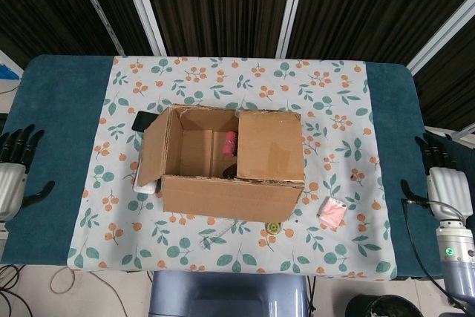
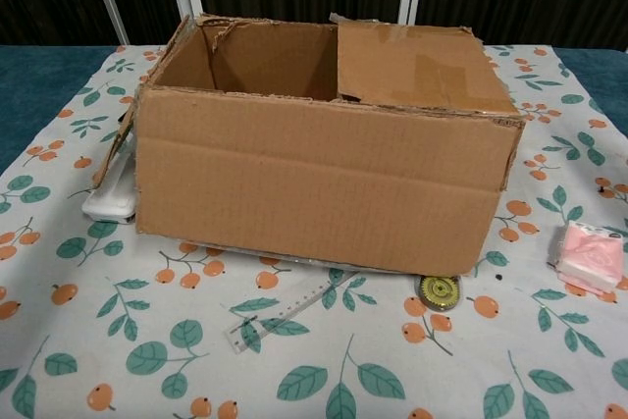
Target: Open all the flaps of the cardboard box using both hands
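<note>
So we've got the cardboard box [image 1: 226, 165] sitting mid-table on the floral cloth [image 1: 326, 94]. Its left flap [image 1: 154, 154] hangs folded down outside, and the right flap [image 1: 270, 146] lies flat over the opening. The left hand [image 1: 13, 172] is parked at the table's left edge, fingers spread, holding nothing. The right hand [image 1: 443, 180] is at the right edge, also empty and probably open, though it's small here. A pink packet [image 1: 333, 211] sits near the box.

Cardboard and cloth

The cardboard box [image 1: 232, 162] is dull brown paper with rough edges. The tablecloth [image 1: 326, 102] looks like soft printed cloth. The ruler [image 2: 278, 317] is clear plastic.
</note>
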